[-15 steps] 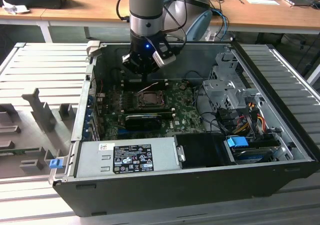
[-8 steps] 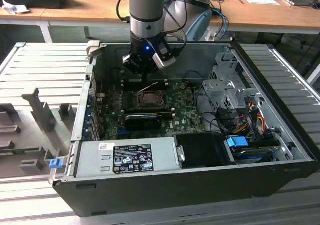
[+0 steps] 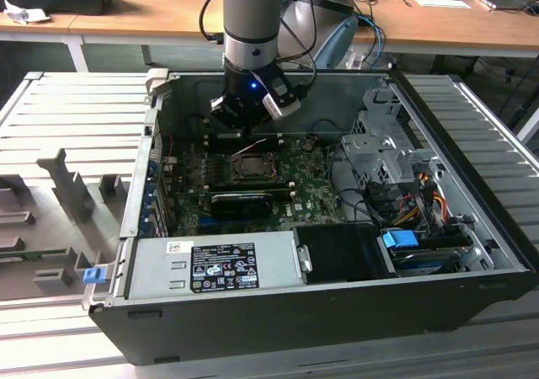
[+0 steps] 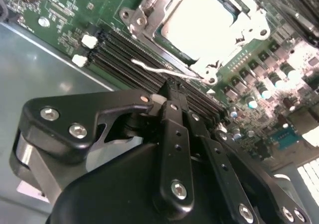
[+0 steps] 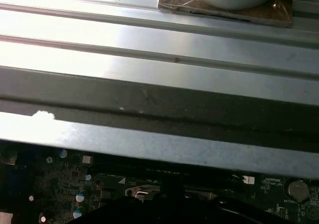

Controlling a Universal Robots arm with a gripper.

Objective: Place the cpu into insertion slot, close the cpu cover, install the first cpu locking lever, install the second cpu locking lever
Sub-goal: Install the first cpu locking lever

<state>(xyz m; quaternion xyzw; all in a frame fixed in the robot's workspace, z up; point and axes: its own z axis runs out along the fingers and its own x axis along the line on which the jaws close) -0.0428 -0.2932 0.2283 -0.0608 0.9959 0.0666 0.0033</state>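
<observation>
The black pincer (image 4: pixel 169 92) has its fingers drawn together, tips near a thin silver lever wire (image 4: pixel 164 72) beside the memory slots (image 4: pixel 119 59). Just beyond the tips lies the cpu (image 4: pixel 199 22), a pale square face lying flat in the insertion slot (image 4: pixel 164 32), with the cpu cover (image 4: pixel 149 7) framing it. Green motherboard (image 3: pixel 316 194) surrounds it inside the open computer case (image 3: pixel 278 312) on a ribbed metal counter (image 3: pixel 67 109).

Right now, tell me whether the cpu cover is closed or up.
Closed. In the second wrist view the cpu cover lies flat around the pale cpu, which shows through its square opening.
</observation>
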